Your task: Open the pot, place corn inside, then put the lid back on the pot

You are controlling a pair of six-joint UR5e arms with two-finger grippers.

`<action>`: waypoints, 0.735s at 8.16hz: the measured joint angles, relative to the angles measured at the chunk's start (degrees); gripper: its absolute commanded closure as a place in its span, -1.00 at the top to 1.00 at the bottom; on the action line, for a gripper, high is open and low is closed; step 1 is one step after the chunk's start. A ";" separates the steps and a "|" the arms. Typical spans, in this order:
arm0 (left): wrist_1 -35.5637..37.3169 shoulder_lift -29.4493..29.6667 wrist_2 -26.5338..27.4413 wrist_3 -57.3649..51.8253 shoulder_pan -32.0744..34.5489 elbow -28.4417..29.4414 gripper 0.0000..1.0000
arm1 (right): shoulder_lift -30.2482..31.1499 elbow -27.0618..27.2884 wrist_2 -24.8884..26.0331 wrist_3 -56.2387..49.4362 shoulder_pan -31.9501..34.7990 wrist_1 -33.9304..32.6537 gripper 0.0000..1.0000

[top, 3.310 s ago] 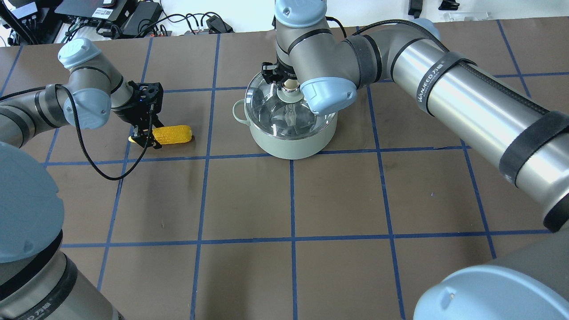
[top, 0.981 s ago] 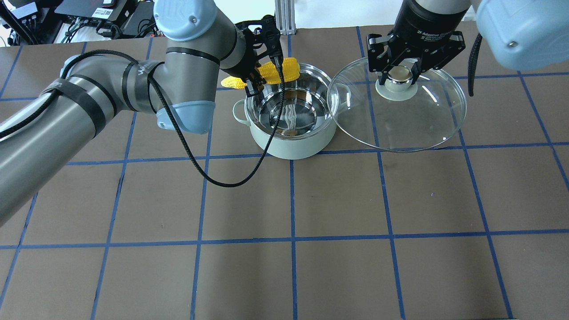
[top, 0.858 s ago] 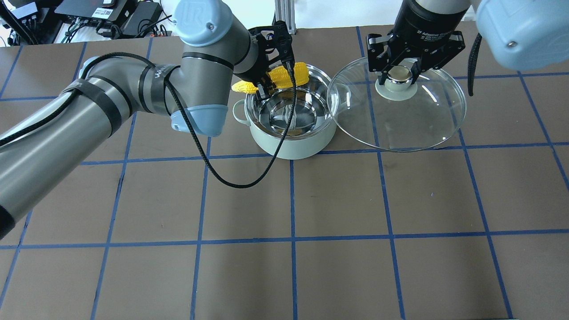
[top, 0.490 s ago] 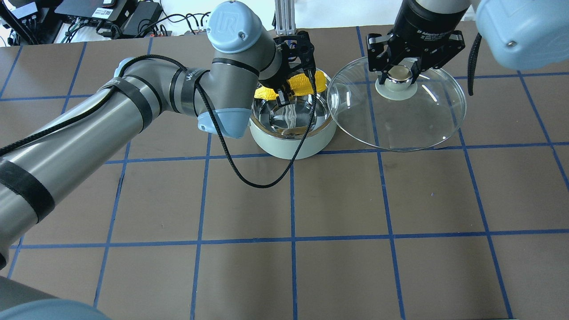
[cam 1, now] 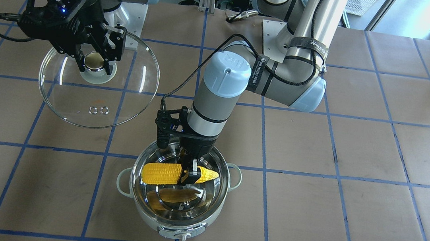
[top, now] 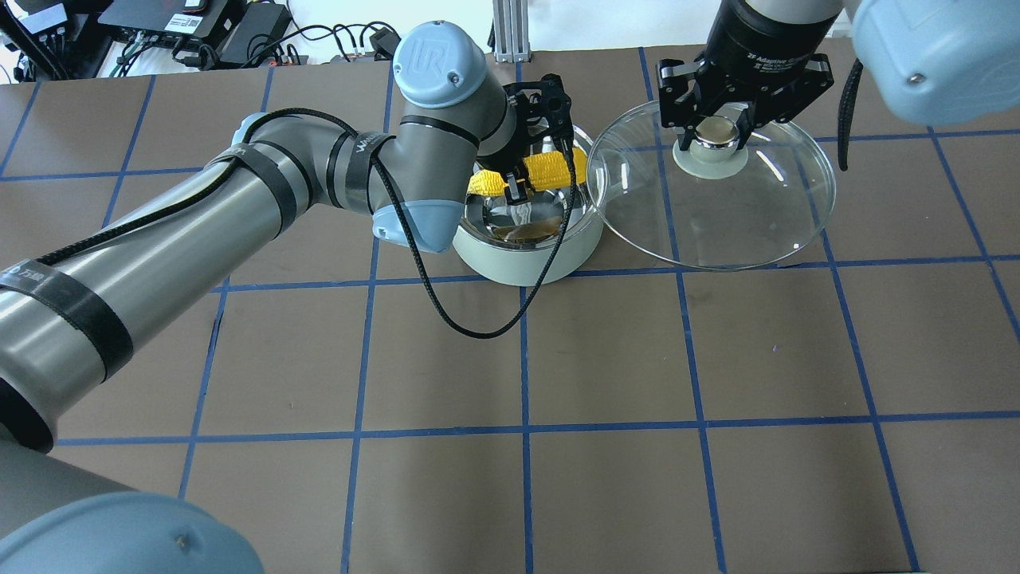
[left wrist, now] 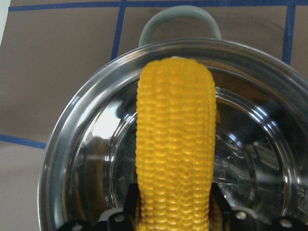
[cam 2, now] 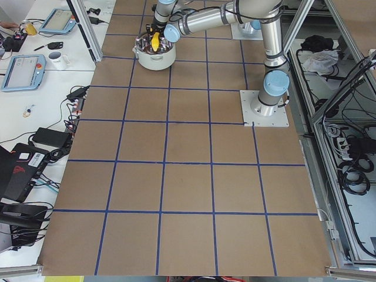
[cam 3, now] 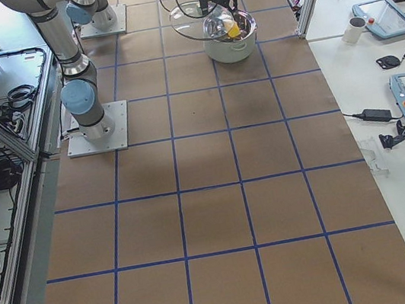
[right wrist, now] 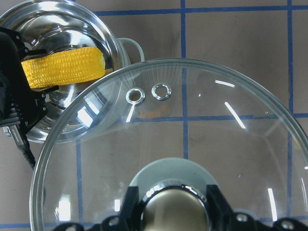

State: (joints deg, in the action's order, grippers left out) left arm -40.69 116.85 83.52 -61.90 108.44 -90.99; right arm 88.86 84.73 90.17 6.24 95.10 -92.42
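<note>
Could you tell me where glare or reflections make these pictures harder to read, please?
Front-facing view: the shiny inside of the pot mirrors the corn, so a dimmer yellow double shows below it. Right wrist view: white glare streaks cross the lid, and its knob looks soft. Left wrist view: a bright white patch glares on the pot's inner wall, while the corn is sharp.

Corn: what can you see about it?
The corn is a bright yellow, plastic-looking cob with neat kernel rows, tapering at one end. It lies level, pinched toward its thin end by the left gripper, in the mouth of the open pot, above the shiny bottom that mirrors it. Nothing else seems to touch it.
</note>
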 measured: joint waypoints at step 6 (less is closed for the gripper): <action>-1.93 -5.12 -0.08 15.05 -1.12 1.45 1.00 | 0.00 0.00 0.38 -0.17 0.00 0.09 -0.48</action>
State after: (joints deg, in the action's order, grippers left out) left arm -42.62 111.74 83.43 -46.85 107.32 -89.55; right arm 88.86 84.73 90.55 6.07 95.10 -92.33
